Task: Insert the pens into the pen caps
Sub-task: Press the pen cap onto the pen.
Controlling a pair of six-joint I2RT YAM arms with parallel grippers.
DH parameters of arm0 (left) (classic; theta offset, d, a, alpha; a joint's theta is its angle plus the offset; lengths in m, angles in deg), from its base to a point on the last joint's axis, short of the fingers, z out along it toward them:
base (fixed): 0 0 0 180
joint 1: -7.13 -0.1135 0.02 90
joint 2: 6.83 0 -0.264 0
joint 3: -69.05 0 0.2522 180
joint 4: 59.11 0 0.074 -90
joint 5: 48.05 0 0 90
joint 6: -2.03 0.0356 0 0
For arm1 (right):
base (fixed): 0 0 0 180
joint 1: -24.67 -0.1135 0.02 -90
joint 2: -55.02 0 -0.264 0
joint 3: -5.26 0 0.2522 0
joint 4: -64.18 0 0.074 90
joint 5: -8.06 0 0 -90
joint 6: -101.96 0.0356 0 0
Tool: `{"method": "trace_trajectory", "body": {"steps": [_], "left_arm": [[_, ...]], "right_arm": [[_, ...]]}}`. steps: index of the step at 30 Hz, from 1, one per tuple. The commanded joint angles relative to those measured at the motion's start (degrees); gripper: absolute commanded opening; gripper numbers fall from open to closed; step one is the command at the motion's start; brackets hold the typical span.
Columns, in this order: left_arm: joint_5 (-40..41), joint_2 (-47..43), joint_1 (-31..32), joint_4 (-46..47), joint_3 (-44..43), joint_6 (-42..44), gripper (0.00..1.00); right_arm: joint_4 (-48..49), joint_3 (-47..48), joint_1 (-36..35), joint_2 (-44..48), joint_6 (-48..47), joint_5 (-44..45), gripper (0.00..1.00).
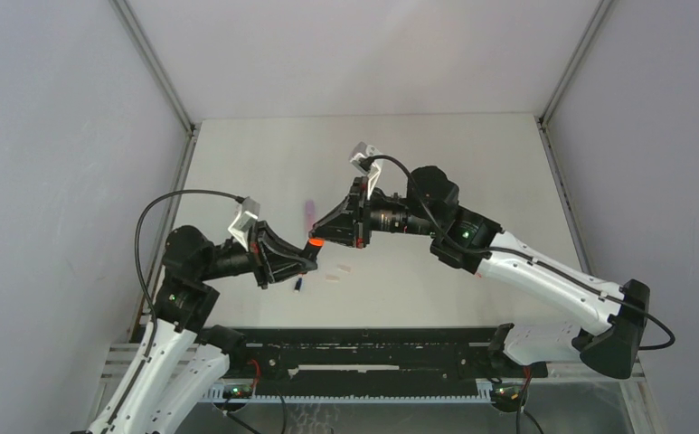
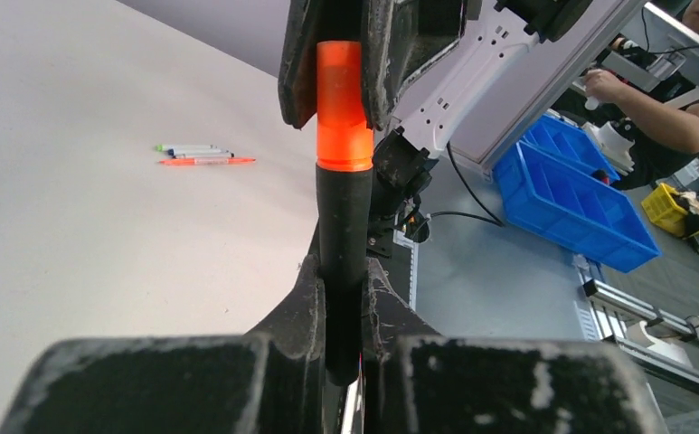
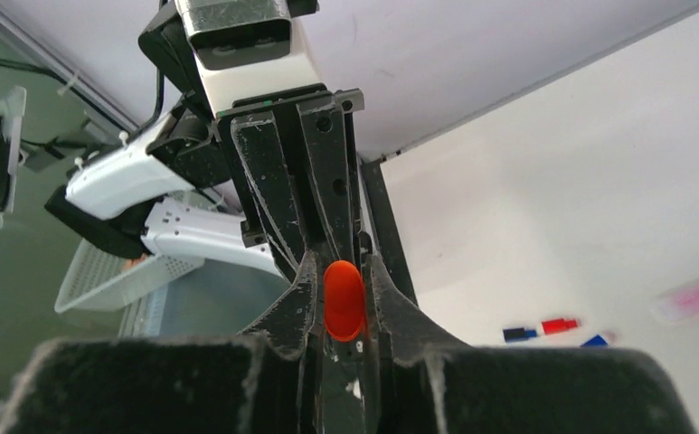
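Note:
A stubby black highlighter [image 2: 344,226] stands upright between the fingertips of my left gripper [image 2: 344,276], which is shut on its barrel. A bright orange cap [image 2: 344,108] sits on its upper end. My right gripper [image 3: 344,276] is opening around that cap [image 3: 344,300] from the opposite side. In the top view the two grippers meet nose to nose above the table's middle, left gripper [image 1: 293,262], cap [image 1: 315,244], right gripper [image 1: 329,231]. A lilac-pink highlighter [image 1: 307,214] lies on the table just behind them.
Thin red, blue and pale pens [image 2: 203,155] lie together on the table. A dark blue cap [image 3: 519,334] and a red cap [image 3: 560,325] lie side by side near the pink highlighter [image 3: 694,296]. Two pale caps [image 1: 339,272] and a small blue piece [image 1: 299,285] lie below the grippers.

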Motion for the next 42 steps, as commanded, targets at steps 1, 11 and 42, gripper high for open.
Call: {"method": "trace_trajectory", "body": {"steps": [1,11,42], "left_arm": [[13.08,-0.75,1.80,7.18,-1.60,8.75,0.00],[11.79,2.55,4.14,-1.11,-2.19,14.03,0.00],[3.10,2.87,8.49,3.97,-2.27,9.77,0.00]], "right_arm": [[-20.28,1.37,-2.05,-1.28,-5.86,-8.68,0.10],[-12.64,4.56,1.35,6.66,-9.95,-0.66,0.66],[2.29,-1.28,4.48,3.79,-5.87,-11.80,0.36]]}}
